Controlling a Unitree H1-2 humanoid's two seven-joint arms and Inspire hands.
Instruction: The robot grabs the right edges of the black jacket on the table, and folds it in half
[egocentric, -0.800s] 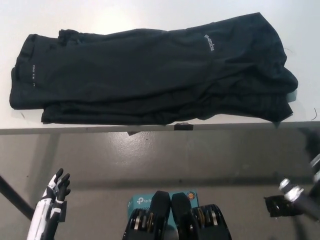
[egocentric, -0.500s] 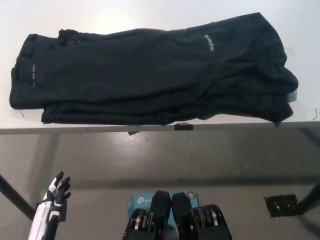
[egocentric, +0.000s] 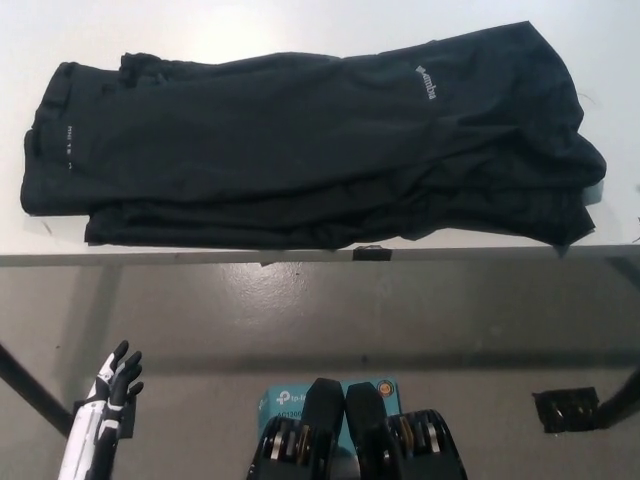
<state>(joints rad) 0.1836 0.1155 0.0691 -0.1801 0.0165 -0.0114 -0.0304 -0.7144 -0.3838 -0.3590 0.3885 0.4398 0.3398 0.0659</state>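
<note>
The black jacket (egocentric: 310, 150) lies spread across the white table (egocentric: 300, 25), reaching from the left end to the right end. It is rumpled and doubled along its near side, and a small white logo (egocentric: 428, 82) shows at the upper right. Its right edge (egocentric: 590, 170) bunches near the table's right front corner. My white left hand (egocentric: 108, 395) hangs low at the lower left, in front of the table and well away from the jacket, fingers apart and holding nothing. My black right hand does not show in this view.
The table's front edge (egocentric: 200, 259) runs across the middle of the picture, with grey floor (egocentric: 330, 320) below it. A small black clip (egocentric: 372, 252) sits on that edge. A teal box (egocentric: 290, 402) lies on the floor at the bottom. A dark table leg with its foot plate (egocentric: 570, 408) stands at the lower right.
My right arm, seen at the lower right edge 0.8 s ago, has left the picture. The left hand has stayed where it was. The whole view has shifted slightly.
</note>
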